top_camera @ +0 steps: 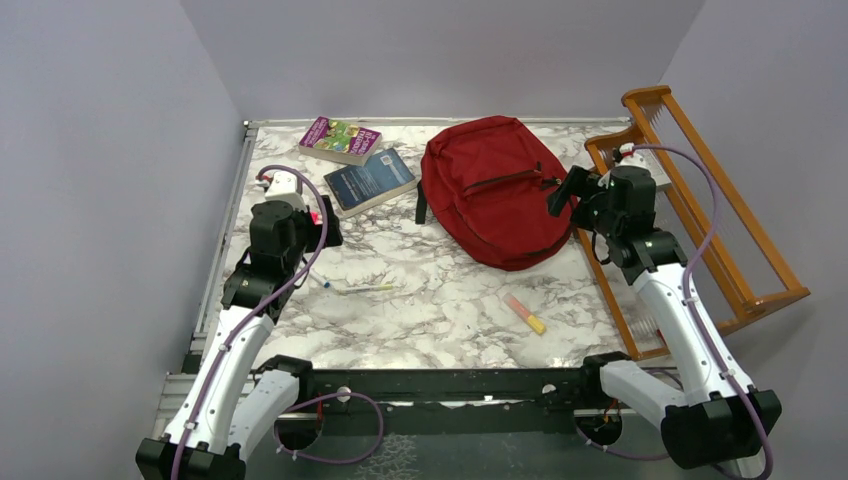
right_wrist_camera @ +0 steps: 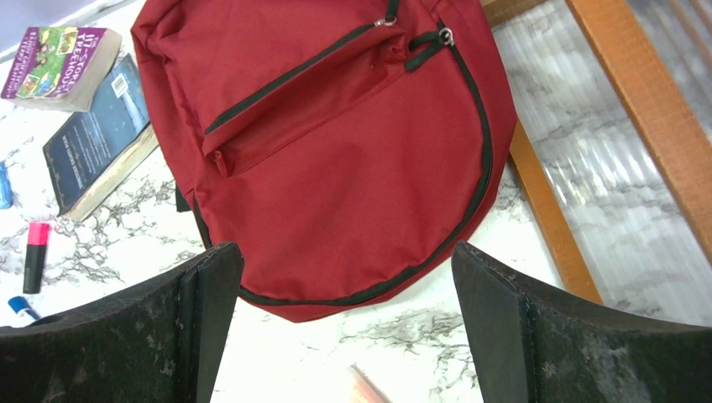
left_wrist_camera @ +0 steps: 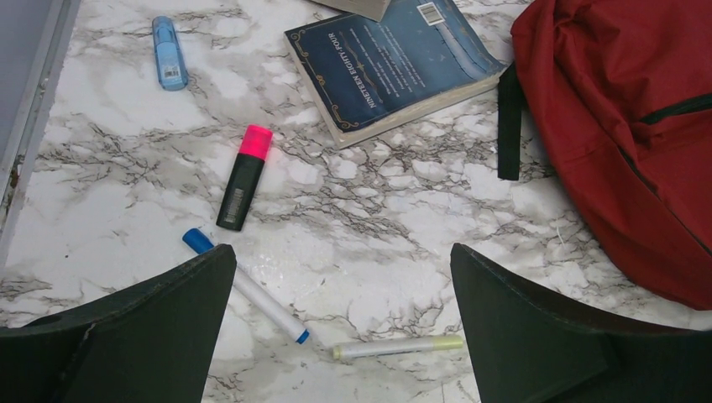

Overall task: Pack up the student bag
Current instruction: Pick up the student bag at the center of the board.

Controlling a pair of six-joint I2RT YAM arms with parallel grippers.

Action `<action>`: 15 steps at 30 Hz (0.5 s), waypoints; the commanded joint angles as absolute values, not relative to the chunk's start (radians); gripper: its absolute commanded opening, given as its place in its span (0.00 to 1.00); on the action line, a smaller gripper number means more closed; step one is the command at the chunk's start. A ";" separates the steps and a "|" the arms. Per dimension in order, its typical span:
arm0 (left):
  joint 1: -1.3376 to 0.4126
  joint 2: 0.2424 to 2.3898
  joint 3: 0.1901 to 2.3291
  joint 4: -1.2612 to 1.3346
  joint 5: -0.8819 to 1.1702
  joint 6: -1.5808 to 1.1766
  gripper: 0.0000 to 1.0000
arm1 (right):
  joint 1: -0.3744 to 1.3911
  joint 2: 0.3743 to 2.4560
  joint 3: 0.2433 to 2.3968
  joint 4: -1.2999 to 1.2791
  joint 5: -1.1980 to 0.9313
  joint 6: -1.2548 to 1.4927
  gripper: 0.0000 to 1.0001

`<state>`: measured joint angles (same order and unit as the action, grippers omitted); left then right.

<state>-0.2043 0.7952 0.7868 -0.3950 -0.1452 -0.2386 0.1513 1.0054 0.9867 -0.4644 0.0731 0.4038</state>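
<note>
The red student bag (top_camera: 495, 190) lies flat and zipped near the table's (top_camera: 440, 290) far edge, just beside a wooden rack (top_camera: 715, 230) on the right edge. A dark blue paperback (top_camera: 370, 180) and a purple book (top_camera: 340, 140) lie to its left. The right gripper (right_wrist_camera: 342, 252) hangs over the bag's near edge and the left gripper (left_wrist_camera: 340, 256) over a pink-capped highlighter (left_wrist_camera: 244, 178) and a blue-capped pen (left_wrist_camera: 243, 285). Both have their fingers spread wide and empty.

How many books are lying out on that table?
2. A purple book lies near the far edge of the table, left of the red backpack. A dark blue book lies just in front of it, beside the backpack. Any inside the backpack would be hidden.
</note>
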 commanded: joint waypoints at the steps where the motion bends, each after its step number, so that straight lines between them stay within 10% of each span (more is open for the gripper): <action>1: -0.208 0.802 0.800 -0.395 -0.149 -0.224 0.99 | 0.154 1.030 0.958 -0.501 0.101 0.481 1.00; 15: -0.211 0.809 0.796 -0.399 -0.149 -0.215 0.99 | 0.154 1.066 0.813 -0.481 0.207 0.806 1.00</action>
<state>-0.2050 0.8062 0.7868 -0.3988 -0.1459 -0.2237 0.1513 1.0622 0.8536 -0.4728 0.1440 0.6559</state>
